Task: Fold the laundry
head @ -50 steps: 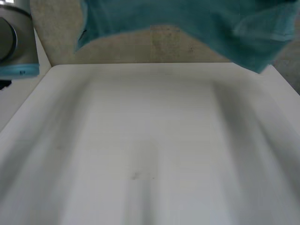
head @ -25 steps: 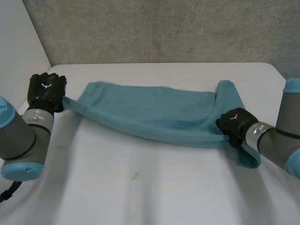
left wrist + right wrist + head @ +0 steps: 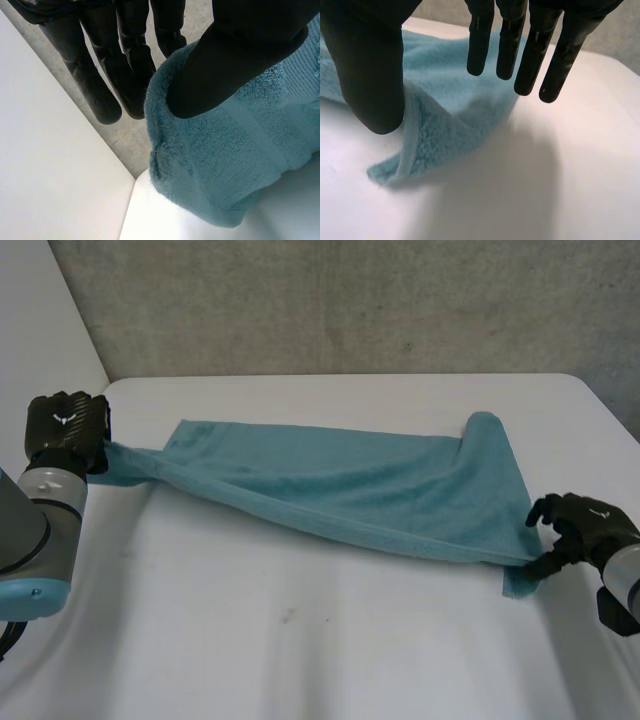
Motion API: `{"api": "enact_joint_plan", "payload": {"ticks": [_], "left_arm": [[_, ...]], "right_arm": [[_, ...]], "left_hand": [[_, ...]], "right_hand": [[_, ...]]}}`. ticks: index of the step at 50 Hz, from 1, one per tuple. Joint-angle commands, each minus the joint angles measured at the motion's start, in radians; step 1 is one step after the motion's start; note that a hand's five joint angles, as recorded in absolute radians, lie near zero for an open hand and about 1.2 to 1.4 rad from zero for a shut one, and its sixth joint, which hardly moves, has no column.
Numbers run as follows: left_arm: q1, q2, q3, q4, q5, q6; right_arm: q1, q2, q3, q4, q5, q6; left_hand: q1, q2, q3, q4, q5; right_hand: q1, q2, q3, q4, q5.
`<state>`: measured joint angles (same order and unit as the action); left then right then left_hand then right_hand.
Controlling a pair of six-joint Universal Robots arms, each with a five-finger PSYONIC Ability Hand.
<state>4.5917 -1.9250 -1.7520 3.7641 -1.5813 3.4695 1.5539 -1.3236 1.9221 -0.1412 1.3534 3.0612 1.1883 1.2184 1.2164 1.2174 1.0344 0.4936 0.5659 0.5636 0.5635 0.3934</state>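
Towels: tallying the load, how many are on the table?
1. The teal towel spans the table from the left hand at one end to the right hand at the other; none seems hidden beneath.

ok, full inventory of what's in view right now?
towel: 1, teal, spread across the table's far half, stretched between the two hands
table: 1, white, under the towel
backdrop: 1, grey, beyond the table's far edge
left arm: 1, grey with a light-blue cap, at the table's left edge
right arm: 1, grey, at the table's right edge
left hand: 1, black, thumb clamped on the towel's left corner
right hand: 1, black, at the towel's near right corner, fingers straight and apart from the thumb
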Motion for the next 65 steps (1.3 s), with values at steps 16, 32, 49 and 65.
{"api": "enact_joint_plan", "payload": {"ticks": [16,32,49,65], "left_arm": [[-0.002,0.110,-0.032,-0.081,0.000,0.005],[0.076,0.546,-0.001,-0.366,0.110,0.005],[0.070,0.169,0.057,-0.500,0.170,0.144],[-0.088,-0.095,0.684,-0.372,0.041,0.221]], "right_arm": [[-0.025,-0.107,-0.018,-0.018,-0.034,-0.007],[-0.183,-0.425,-0.347,0.514,-0.220,-0.464],[-0.010,0.013,-0.483,0.647,0.004,-0.808],[0.170,0.236,-1.155,0.225,0.228,-0.664]], "left_hand": [[0.208,0.178,0.180,0.179,0.187],[0.208,0.178,0.180,0.179,0.187],[0.208,0.178,0.180,0.179,0.187],[0.208,0.178,0.180,0.179,0.187]], "right_hand": [[0.903,0.830,0.833,0.833,0.828],[0.903,0.830,0.833,0.833,0.828],[0.903,0.830,0.833,0.833,0.828],[0.903,0.830,0.833,0.833,0.828]]}}
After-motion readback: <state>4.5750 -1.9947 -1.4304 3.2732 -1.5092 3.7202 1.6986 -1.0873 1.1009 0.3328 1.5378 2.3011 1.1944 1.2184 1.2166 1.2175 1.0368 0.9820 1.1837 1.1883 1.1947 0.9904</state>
